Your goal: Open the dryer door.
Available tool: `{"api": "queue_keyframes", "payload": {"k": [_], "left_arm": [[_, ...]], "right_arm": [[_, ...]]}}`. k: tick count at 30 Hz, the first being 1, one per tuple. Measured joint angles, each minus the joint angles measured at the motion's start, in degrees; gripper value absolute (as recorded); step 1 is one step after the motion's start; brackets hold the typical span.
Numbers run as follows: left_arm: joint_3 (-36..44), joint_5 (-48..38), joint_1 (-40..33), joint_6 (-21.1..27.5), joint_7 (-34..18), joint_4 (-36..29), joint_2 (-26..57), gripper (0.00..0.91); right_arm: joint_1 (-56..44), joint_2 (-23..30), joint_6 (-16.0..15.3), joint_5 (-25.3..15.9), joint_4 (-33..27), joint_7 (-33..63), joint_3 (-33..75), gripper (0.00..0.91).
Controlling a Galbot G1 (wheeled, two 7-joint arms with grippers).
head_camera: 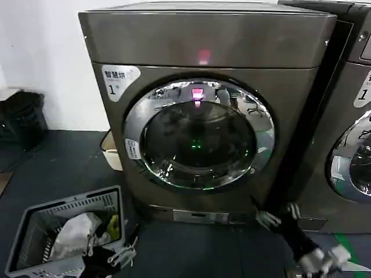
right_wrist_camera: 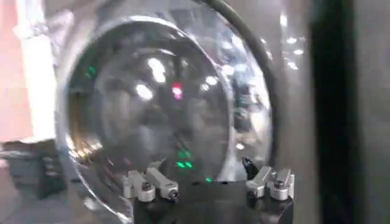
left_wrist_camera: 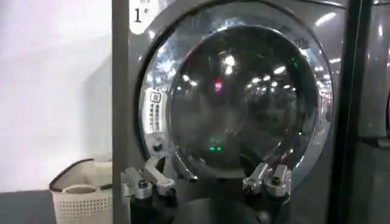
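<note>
- Nearest the head camera, at the lower left of the frame, a grey laundry basket [head_camera: 64, 231] sits on the dark floor [head_camera: 64, 168] with pale cloth [head_camera: 75, 234] bunched inside it.
- Just right of that basket, at the bottom edge, the left gripper [head_camera: 124, 252] shows as a dark shape with light fingertips. In the left wrist view its fingers [left_wrist_camera: 149, 182] stand wide apart, holding nothing, with the machine's front beyond them.
- At the lower right of the head view, the right gripper [head_camera: 278, 215] reaches up from the corner on a black arm, low and near the dryer's bottom right corner. In the right wrist view its fingers [right_wrist_camera: 149, 185] are also spread wide and empty, facing the glass.
- Filling the middle of the head view stands the dryer [head_camera: 203, 46], a boxy dark grey-brown machine with a white "1" sticker [head_camera: 119, 78] at its upper left front corner and a pink light [head_camera: 203, 56] glowing above the porthole.
- Centred on its front is the dryer door [head_camera: 200, 136], a round porthole with a wide chrome ring around dark glass. It lies flat against the machine, closed.
- At the right edge, a second similar machine [head_camera: 353, 145] is partly cut off.
- Behind the dryer's left side, a cream wicker basket [left_wrist_camera: 82, 198] stands by the white wall [head_camera: 40, 52].
</note>
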Motion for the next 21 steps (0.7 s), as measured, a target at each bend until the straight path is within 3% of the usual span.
{"api": "queue_keyframes", "payload": {"k": [9,21], "left_arm": [[0.2,-1.5,0.0,-0.2,0.3,0.8,-1.3,0.907],[0.6,0.7,0.9,-1.4,0.6,0.9,-2.4,0.907]], "right_arm": [[11.8,-6.0,-0.4,0.0,-5.8,-1.0,-14.6,0.907],[30.6,-3.9,-0.5,-0.3,-15.4,-2.0,-32.0,0.907]]}}
